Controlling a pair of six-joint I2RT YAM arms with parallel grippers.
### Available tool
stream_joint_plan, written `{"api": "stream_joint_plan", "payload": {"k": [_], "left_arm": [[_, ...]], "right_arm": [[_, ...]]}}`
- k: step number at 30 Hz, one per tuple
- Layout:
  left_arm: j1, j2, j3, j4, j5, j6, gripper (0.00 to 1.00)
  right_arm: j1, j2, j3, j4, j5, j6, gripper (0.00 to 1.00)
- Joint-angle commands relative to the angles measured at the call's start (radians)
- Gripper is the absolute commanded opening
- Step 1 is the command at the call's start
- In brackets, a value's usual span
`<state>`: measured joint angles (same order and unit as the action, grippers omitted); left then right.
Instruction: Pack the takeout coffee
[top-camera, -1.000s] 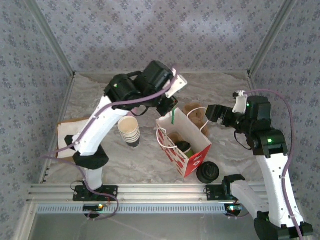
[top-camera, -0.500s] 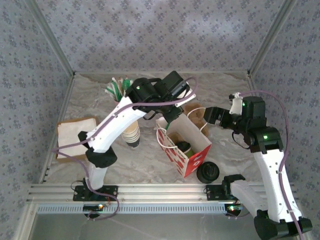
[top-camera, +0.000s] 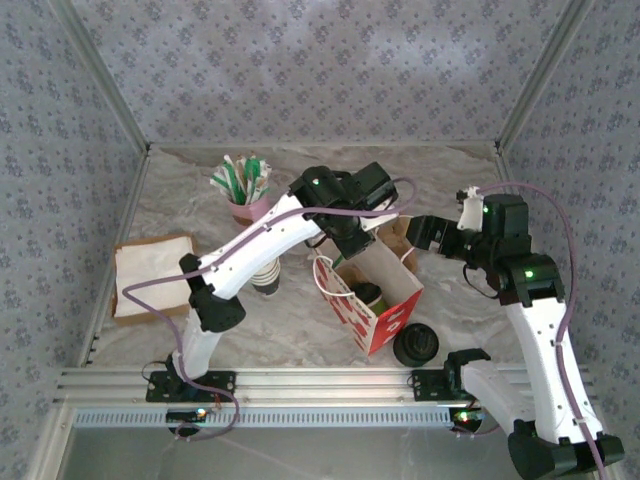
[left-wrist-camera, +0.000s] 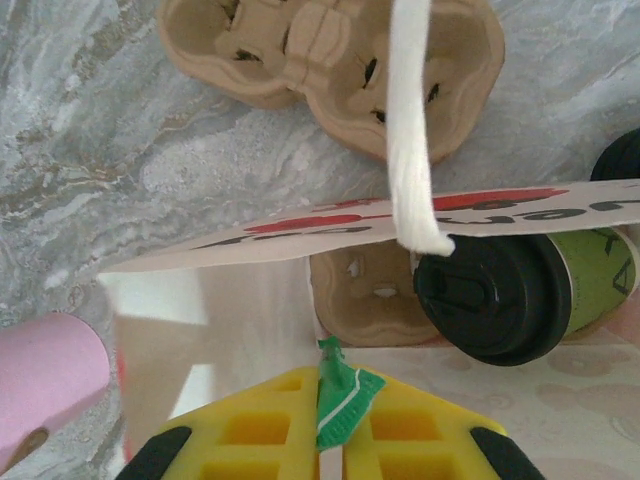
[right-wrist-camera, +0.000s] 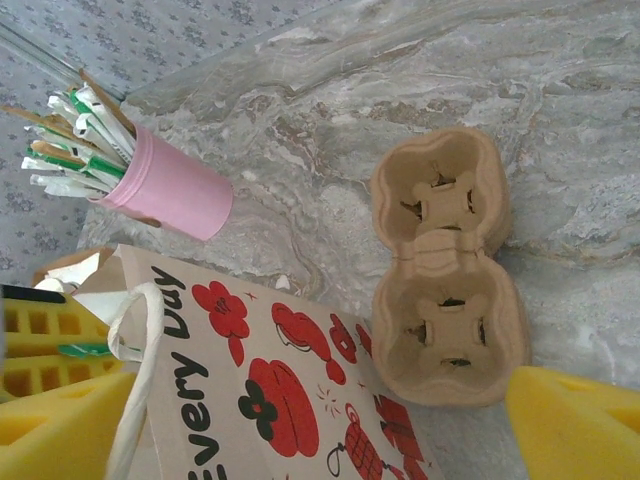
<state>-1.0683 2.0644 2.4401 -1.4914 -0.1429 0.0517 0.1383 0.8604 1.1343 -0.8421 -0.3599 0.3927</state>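
Nearest, the lid stack (top-camera: 415, 345) sat just beside the bag (top-camera: 392, 318); the coffee (left-wrist-camera: 490, 295) was inside the bag, lid on, in a cardboard tray (left-wrist-camera: 365, 290). The left gripper (left-wrist-camera: 331, 385) was over the bag's mouth, clamped on a green wrapped stick (left-wrist-camera: 345, 398). The right gripper (top-camera: 418, 232) hung wide open, empty, over the spare tray (right-wrist-camera: 445, 265) behind the bag.

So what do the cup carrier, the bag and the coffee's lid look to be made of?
Cup carrier: moulded paper pulp by the look, matte tan, with a rough fibrous surface and soft rounded edges.
Bag: paper, smooth and matte, printed, standing in flat creased panels.
Lid of the takeout coffee: probably plastic, black, with a slight sheen on its moulded rim.
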Motion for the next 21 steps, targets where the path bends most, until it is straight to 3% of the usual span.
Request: {"api": "stream_joint_plan", "payload": {"k": [1, 5, 21], "left_arm": [[-0.007, -0.061, -0.046, 0.024, 0.009, -0.010, 0.11], [-0.005, -0.087, -0.097, 0.049, -0.002, -0.010, 0.17], [-0.006, -0.196, -0.095, 0.132, 0.046, -0.039, 0.80]], "right_arm": [[0.002, 0.002, -0.008, 0.000, -0.022, -0.009, 0.95], [0.003, 0.013, -0.009, 0.009, -0.026, -0.006, 0.95], [0.004, 0.019, 0.011, -0.004, -0.025, 0.002, 0.96]]}}
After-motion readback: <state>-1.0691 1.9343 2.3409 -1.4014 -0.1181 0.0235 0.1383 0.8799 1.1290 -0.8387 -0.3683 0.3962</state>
